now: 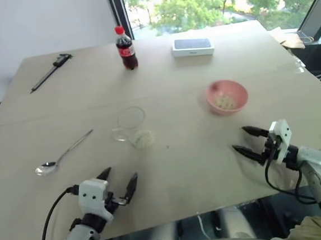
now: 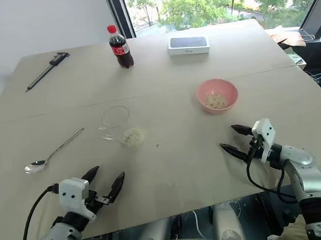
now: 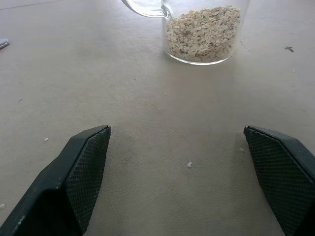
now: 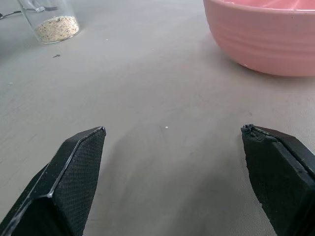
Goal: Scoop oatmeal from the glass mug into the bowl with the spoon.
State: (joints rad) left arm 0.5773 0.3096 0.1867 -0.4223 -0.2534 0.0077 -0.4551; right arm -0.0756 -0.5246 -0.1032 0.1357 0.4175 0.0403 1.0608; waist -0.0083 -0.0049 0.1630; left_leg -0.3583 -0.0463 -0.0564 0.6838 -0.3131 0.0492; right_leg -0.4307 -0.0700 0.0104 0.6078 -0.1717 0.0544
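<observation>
While our left gripper [image 1: 120, 182] and right gripper [image 1: 245, 140] hover spread wide and empty over the table [image 1: 174, 79], the spoon [image 1: 62, 155] lies near our left side, the glass mug [image 1: 131, 126] holds oatmeal [image 3: 203, 32] mid-table, and some oatmeal sits in the bowl [image 1: 226, 96].

A pale wooden table [image 1: 180, 152] is seen carrying a clear glass mug [image 1: 132, 125], silver spoon [image 1: 60, 157], pink bowl [image 1: 226, 96], cola bottle [image 1: 125, 48], dark caliper [image 1: 50, 72] — and a white box [image 1: 193, 46].
</observation>
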